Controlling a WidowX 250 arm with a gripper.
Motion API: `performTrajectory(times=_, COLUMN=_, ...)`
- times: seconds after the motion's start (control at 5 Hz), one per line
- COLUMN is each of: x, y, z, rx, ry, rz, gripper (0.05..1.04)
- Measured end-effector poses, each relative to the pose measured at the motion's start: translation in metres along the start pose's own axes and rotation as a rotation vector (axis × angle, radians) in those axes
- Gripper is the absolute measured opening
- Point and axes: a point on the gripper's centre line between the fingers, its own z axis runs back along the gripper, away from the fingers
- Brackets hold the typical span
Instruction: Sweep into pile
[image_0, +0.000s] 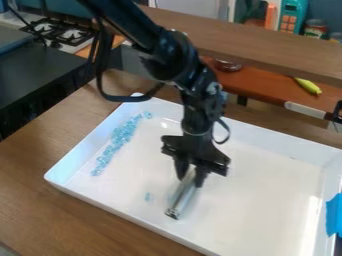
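The black gripper (191, 180) points down over the middle of the white tray (100, 200), its 2 fingers closed around the upper end of a silver tube (181, 198). The tube slants from between the fingers toward the near side of the tray, and its lower end is at the tray floor. The arm (157, 50) comes in from the top edge, toward the left, with a black cable looping beside it. The light blue bits (122, 136) lie in a long, loose strip along the left side of the tray, running from near its back corner toward the near left corner. A small cluster of stray bits (148, 197) sits apart from that strip, near the lower part of the tube. The tray rests on a brown wooden table (40, 155), with blue tape (334, 215) on its right edge. Behind the tray, a wooden beam (267, 50) crosses the view, and a yellow-green thing (308, 85) lies on a reddish-brown surface (264, 89). A stove (61, 31) is at the upper left, beyond a black counter (40, 62).
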Motion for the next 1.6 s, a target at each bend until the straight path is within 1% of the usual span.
performTrajectory(times=0.2, x=-0.001, y=0.027, z=-0.001, rx=0.054, ry=0.025, rz=0.035, gripper=0.364)
performTrajectory(times=0.4, x=-0.007, y=0.059, z=0.001, rx=0.107, ry=0.094, rz=0.087, gripper=0.364)
performTrajectory(times=0.6, x=-0.011, y=0.086, z=-0.001, rx=0.161, ry=0.106, rz=0.099, gripper=0.364)
performTrajectory(times=1.0, x=-0.023, y=0.126, z=0.002, rx=0.253, ry=0.012, rz=0.046, gripper=0.364)
performTrajectory(times=1.2, x=-0.025, y=0.135, z=0.002, rx=0.279, ry=-0.025, rz=0.03, gripper=0.364)
performTrajectory(times=1.4, x=-0.025, y=0.133, z=0.008, rx=0.255, ry=-0.022, rz=0.048, gripper=0.364)
performTrajectory(times=1.6, x=-0.016, y=0.115, z=0.032, rx=0.155, ry=-0.036, rz=0.095, gripper=0.364)
